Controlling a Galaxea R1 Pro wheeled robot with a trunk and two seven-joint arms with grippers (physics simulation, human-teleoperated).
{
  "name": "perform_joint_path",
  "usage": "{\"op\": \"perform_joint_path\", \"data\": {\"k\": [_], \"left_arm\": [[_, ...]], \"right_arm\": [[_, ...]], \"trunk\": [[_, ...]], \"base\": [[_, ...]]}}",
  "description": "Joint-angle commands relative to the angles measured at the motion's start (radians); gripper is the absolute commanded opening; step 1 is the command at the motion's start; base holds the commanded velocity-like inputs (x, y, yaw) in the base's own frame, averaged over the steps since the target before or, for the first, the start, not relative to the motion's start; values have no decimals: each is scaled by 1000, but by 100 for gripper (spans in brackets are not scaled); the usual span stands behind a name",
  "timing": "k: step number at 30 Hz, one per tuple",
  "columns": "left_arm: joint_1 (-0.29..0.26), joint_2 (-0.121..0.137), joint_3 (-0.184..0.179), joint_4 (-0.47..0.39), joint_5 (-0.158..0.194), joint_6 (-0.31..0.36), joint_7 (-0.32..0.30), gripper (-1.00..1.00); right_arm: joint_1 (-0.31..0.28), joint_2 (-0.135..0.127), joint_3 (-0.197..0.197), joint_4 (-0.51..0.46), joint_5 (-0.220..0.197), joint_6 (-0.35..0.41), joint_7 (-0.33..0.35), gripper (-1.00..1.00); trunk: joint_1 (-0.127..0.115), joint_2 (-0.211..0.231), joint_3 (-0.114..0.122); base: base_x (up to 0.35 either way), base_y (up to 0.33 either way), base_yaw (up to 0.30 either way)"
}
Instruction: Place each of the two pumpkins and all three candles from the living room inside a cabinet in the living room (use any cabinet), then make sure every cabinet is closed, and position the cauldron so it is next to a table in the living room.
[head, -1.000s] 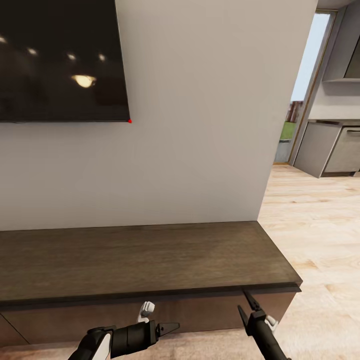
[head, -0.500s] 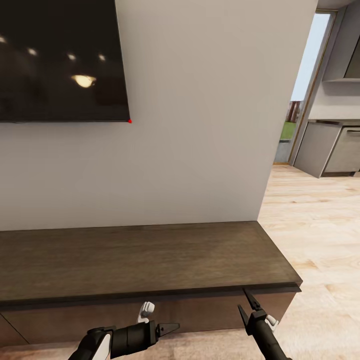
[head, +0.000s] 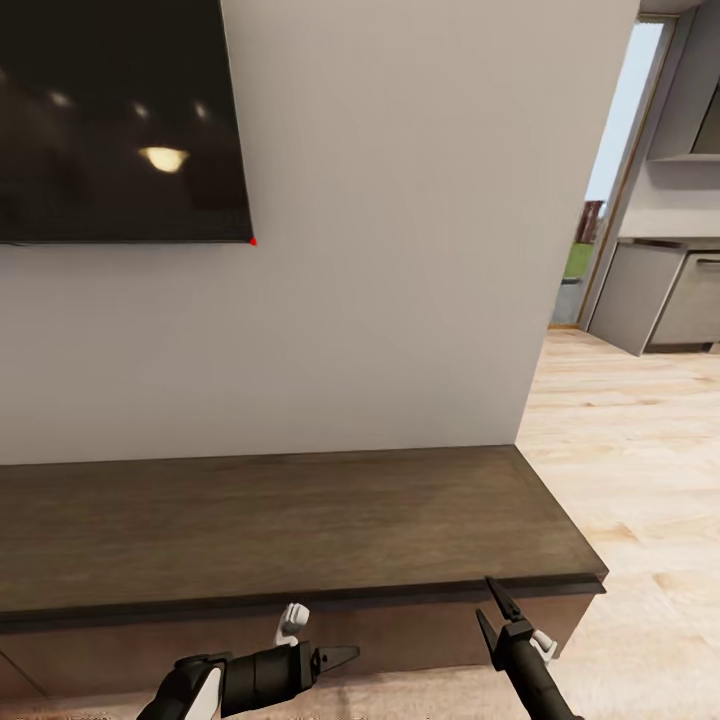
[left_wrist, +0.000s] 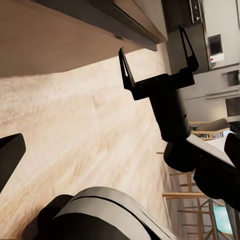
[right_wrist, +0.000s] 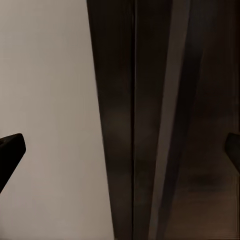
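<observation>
Dark-brown wood cabinet (head: 290, 520) runs along the wall under a TV (head: 110, 120), drawer fronts shut; left gripper (head: 340, 657) near its front, low, jaw state unclear; right gripper (head: 492, 610) at the right front edge, jaws spread, empty; plank floor (head: 640, 450) right.
</observation>
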Motion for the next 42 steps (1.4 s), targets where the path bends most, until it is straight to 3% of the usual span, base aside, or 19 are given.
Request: {"op": "perform_joint_path", "data": {"k": [1,10,14,24,27,42], "left_arm": [[0,1,-2,0,7,7,1,100],[0,1,-2,0,7,7,1,100],[0,0,-2,0,7,7,1,100],[0,-1,-2,0,7,7,1,100],[0,-1,-2,0,7,7,1,100],[0,2,-2,0,7,7,1,100]], "right_arm": [[0,0,0,0,-10,10,2,100],[-1,1,0,0,-9,9,2,100],[-1,1,0,0,-9,9,2,100],[-1,0,0,0,-9,9,2,100],[-1,1,0,0,-9,9,2,100],[0,1,0,-1,-9,10,2,100]], "trunk": [[0,-1,-5],[1,-1,-9],[2,-2,-24],[2,-2,-24],[4,-3,-36],[4,-3,-36]], "base": [[3,-1,0],[0,0,0],[0,0,0],[0,0,0],[0,0,0],[0,0,0]]}}
